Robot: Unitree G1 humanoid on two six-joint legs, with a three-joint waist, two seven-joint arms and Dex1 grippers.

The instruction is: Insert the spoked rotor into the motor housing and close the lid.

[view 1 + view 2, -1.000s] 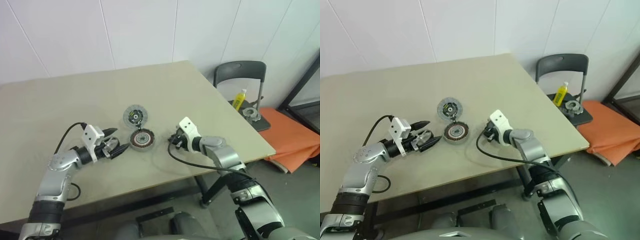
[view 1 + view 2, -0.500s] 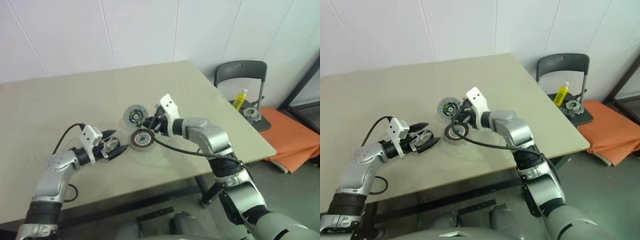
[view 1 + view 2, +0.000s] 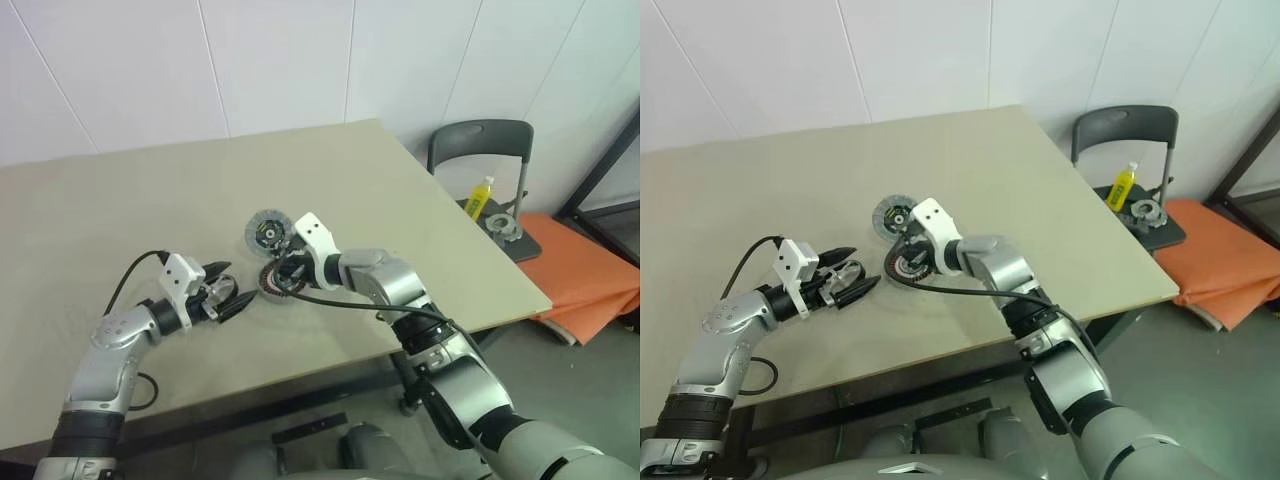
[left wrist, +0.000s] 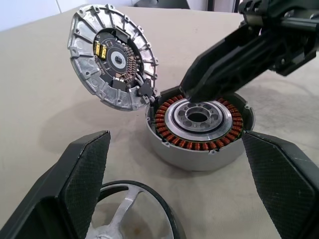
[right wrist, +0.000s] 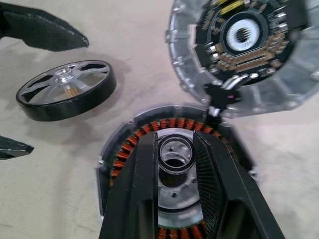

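The motor housing [image 4: 199, 158] stands on the table, its copper windings and pale centre facing up. The lid [image 4: 112, 59] leans open at the housing's far rim, inner face showing, joined to it by a dark tab. The spoked rotor [image 5: 65, 92] lies flat on the table just in front of my left gripper [image 3: 240, 283], which is open and a short way left of the housing. My right gripper [image 5: 174, 137] hovers over the housing's centre, slanting down. Its fingers [image 5: 144, 169] stand a narrow gap apart, the hub shows between them, and they hold a small metal ring.
A dark chair [image 3: 480, 150] beside the table's right edge carries a yellow bottle [image 3: 479, 196] and a metal part [image 3: 500, 226]. An orange pad [image 3: 590, 280] lies on the floor beyond it. The table [image 3: 120, 200] is bare to the left and behind.
My right arm has swung left across the table, from well right of the housing to just over its centre. The left gripper, rotor, housing and lid have stayed put.
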